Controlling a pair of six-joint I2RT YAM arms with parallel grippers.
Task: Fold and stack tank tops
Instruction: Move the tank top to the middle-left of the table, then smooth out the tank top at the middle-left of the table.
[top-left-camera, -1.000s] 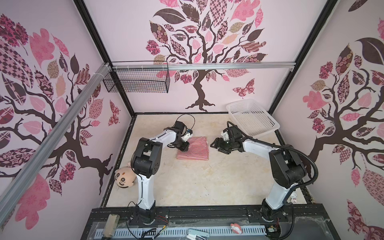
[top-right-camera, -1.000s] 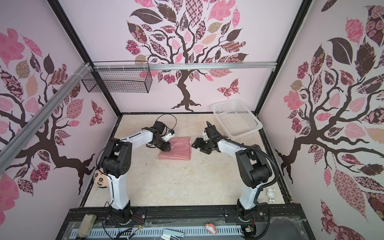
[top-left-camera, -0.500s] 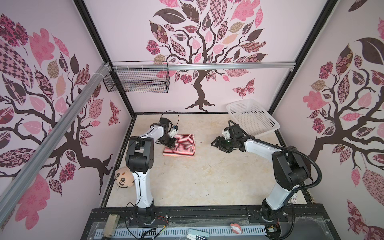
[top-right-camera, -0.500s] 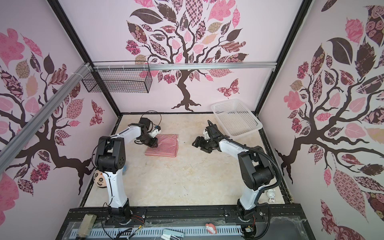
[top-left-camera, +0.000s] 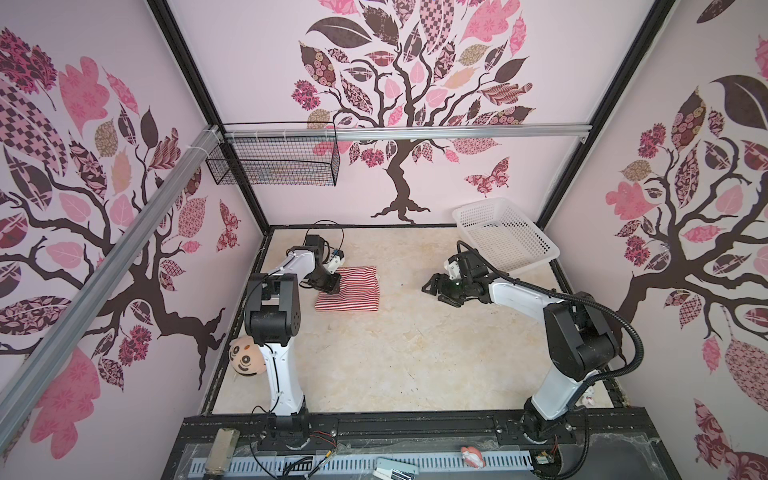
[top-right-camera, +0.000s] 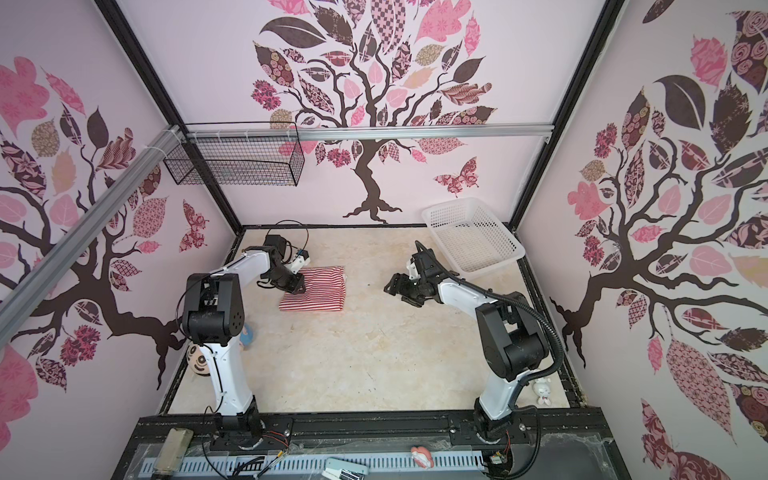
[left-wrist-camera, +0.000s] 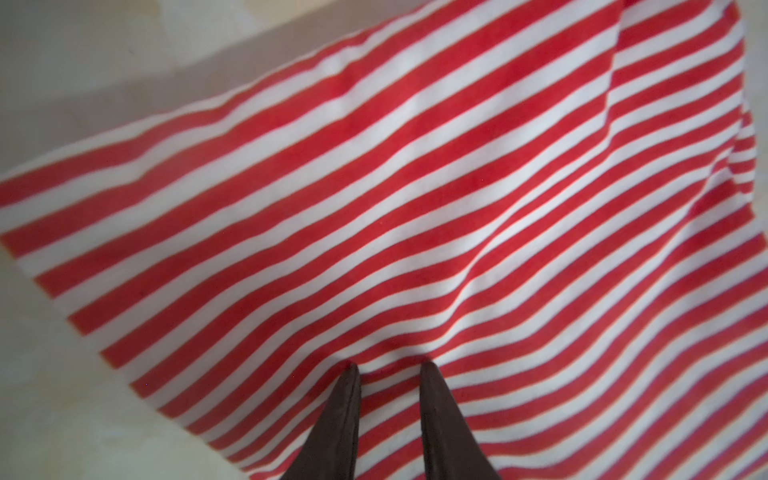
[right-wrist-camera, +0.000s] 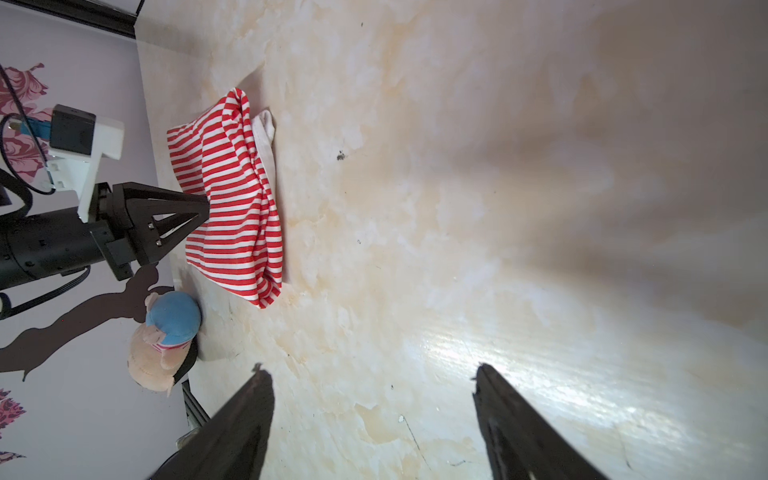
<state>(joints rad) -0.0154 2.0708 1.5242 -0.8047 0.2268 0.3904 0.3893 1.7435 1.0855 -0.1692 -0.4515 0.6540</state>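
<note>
The tank tops (top-left-camera: 353, 289) (top-right-camera: 318, 291) lie as one folded red-and-white striped pile at the back left of the table. My left gripper (top-left-camera: 334, 289) (top-right-camera: 301, 289) sits at the pile's left edge. In the left wrist view its fingertips (left-wrist-camera: 388, 365) stand close together, with puckered striped fabric (left-wrist-camera: 415, 208) pinched between them. The right wrist view shows the pile (right-wrist-camera: 232, 208) with white trim at one edge and the left gripper (right-wrist-camera: 208, 210) biting into it. My right gripper (top-left-camera: 432, 289) (top-right-camera: 395, 286) (right-wrist-camera: 370, 370) hangs open and empty over bare table, well right of the pile.
A white perforated basket (top-left-camera: 480, 204) (top-right-camera: 449, 205) stands in the back right corner, behind the right arm. A plush head (top-left-camera: 247, 357) (right-wrist-camera: 166, 336) lies by the left wall. A black wire basket (top-left-camera: 272, 162) hangs on the back wall. A small toy (top-right-camera: 542, 388) sits near the right arm's base.
My left gripper has drawn the striped pile leftward toward the left wall. The right gripper has opened a little wider and stayed near its place.
</note>
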